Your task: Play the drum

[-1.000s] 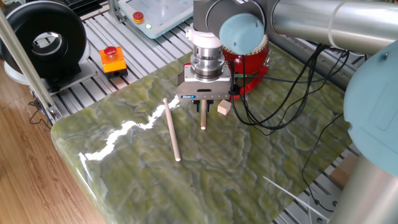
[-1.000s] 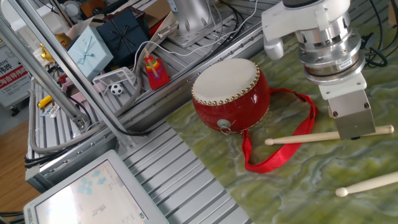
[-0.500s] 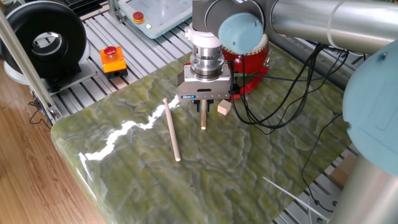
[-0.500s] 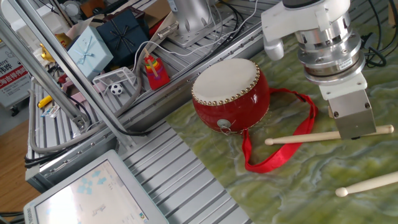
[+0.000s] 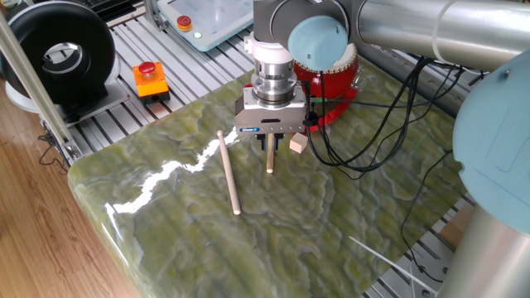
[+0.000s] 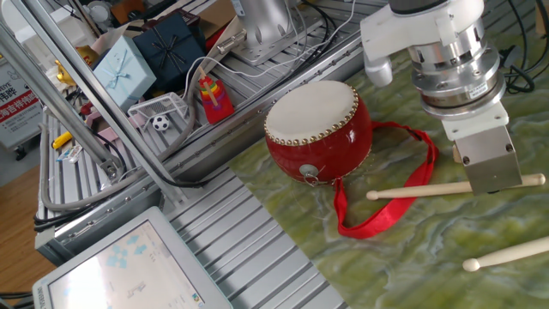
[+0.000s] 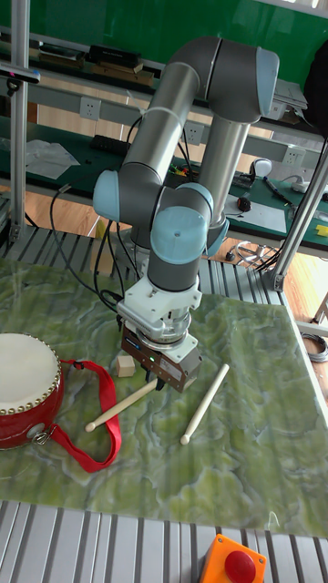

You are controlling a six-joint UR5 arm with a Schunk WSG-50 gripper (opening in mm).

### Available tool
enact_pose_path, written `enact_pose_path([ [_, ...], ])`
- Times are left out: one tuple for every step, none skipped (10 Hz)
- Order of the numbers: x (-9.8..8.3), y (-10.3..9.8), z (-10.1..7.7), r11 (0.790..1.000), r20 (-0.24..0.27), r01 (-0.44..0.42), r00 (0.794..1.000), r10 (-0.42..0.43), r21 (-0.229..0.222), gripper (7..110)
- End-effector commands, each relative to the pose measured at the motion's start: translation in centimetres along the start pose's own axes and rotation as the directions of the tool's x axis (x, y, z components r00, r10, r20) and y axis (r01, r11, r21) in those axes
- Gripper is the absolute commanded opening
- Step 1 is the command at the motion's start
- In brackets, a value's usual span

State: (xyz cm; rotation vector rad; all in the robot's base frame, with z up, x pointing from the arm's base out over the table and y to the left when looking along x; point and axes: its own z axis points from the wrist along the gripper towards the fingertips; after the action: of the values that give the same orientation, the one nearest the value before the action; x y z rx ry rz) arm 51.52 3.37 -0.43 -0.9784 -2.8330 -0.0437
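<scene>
The drum (image 6: pixel 319 129) is red with a cream skin and stands near the table's edge; it also shows as drum (image 7: pixel 25 387) and, half hidden behind the arm, as drum (image 5: pixel 335 87). Its red ribbon strap (image 6: pixel 386 206) trails over the green marbled tabletop. My gripper (image 6: pixel 493 182) is shut on a wooden drumstick (image 6: pixel 420 190) that lies level and points toward the drum, its tip short of the shell. From the other sides the gripper (image 5: pixel 269 139) (image 7: pixel 164 381) grips the same drumstick (image 5: pixel 270 161) (image 7: pixel 118 410). A second drumstick (image 5: pixel 228 172) (image 7: pixel 204 404) lies loose beside it.
A small wooden cube (image 5: pixel 298 144) sits by the gripper. An orange box with a red button (image 5: pixel 150 79) stands off the table's corner. Black cables (image 5: pixel 364 157) drape over the table behind the arm. A white teach pendant (image 6: pixel 129 266) lies on the slatted frame.
The gripper and its held drumstick have shifted only a few pixels; the drum, cube and loose stick have not moved.
</scene>
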Motion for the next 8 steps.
enact_pose_path([
  [0.92,0.01,0.10,1.000,-0.031,-0.017,0.999,0.017,0.006,7],
  [1.11,0.06,0.28,1.000,-0.033,-0.018,0.999,0.019,0.006,7],
  [1.30,0.05,0.44,1.000,-0.034,-0.018,0.999,0.018,0.005,7],
  [1.52,0.03,0.37,1.000,-0.039,-0.016,0.999,0.016,0.003,7],
  [1.50,-0.07,0.10,1.000,-0.039,-0.011,0.999,0.012,0.003,7],
  [1.50,-0.03,-0.11,1.000,-0.044,-0.009,0.999,0.010,0.003,7],
  [1.53,0.09,-0.09,1.000,-0.045,-0.013,0.999,0.013,0.006,7],
  [1.53,0.33,0.18,1.000,-0.035,-0.015,0.999,0.015,0.001,7],
])
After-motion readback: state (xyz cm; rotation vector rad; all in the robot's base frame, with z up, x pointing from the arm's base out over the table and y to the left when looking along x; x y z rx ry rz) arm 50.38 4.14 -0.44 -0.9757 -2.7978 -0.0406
